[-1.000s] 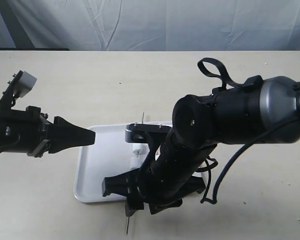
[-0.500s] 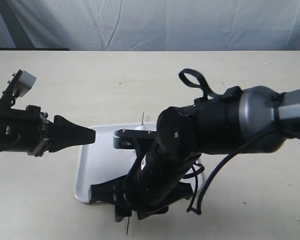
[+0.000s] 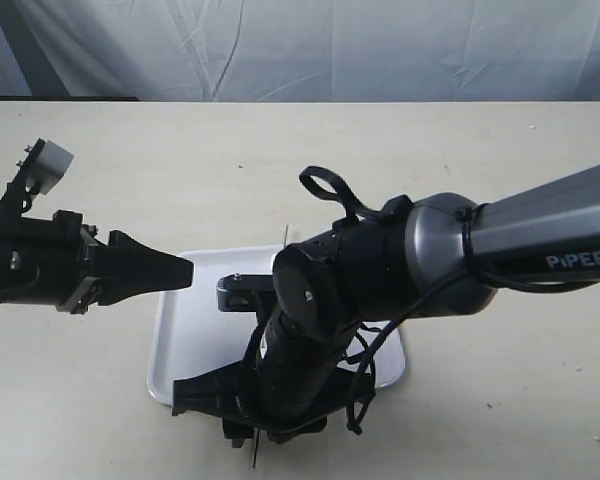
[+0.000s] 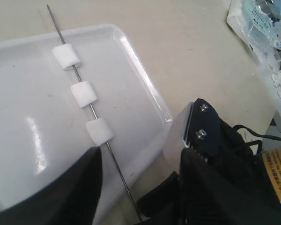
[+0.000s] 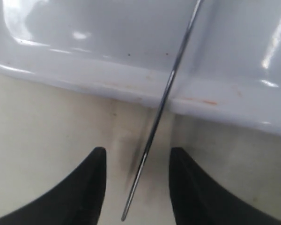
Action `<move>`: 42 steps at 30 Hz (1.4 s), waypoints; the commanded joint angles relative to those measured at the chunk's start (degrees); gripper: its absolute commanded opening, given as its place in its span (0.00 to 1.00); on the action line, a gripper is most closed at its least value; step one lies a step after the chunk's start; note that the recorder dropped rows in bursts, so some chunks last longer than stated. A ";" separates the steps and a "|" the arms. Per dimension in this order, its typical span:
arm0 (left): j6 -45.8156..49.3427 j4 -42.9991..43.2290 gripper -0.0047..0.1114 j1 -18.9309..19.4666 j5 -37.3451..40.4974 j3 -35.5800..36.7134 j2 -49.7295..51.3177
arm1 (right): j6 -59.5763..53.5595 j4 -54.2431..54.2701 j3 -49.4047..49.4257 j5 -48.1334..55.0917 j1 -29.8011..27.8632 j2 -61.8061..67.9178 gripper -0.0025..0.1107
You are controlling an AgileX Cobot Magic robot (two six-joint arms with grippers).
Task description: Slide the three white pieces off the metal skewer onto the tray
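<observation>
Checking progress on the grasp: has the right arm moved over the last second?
Yes: the right arm swung leftward, now covering more of the tray's middle.

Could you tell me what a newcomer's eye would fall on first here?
The bulky right arm fills the middle of the exterior view, low over the tray. Three white pieces sit threaded on the metal skewer across the tray, its bare end between the jaws of the open right gripper.

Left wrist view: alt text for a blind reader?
Three white pieces sit threaded, spaced apart, on a thin metal skewer lying diagonally across a glossy white tray. The open right tool flanks the skewer's near end.
</observation>
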 commanded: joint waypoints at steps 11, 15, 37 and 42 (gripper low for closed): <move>0.30 -2.05 0.47 -0.25 -1.39 -0.38 0.14 | 2.43 -2.08 -0.30 -2.80 0.11 0.22 0.30; 0.44 -2.05 0.47 -0.25 -1.53 -0.38 0.14 | 2.43 -1.99 -0.30 -3.59 0.11 0.22 0.14; 0.44 -1.83 0.47 -0.25 -2.03 -0.38 0.14 | 2.43 -1.99 -0.30 -4.66 0.36 0.22 0.08; 0.44 -1.83 0.47 -0.25 -2.03 -0.38 0.14 | 2.43 -2.12 -0.30 -4.60 0.36 0.22 0.08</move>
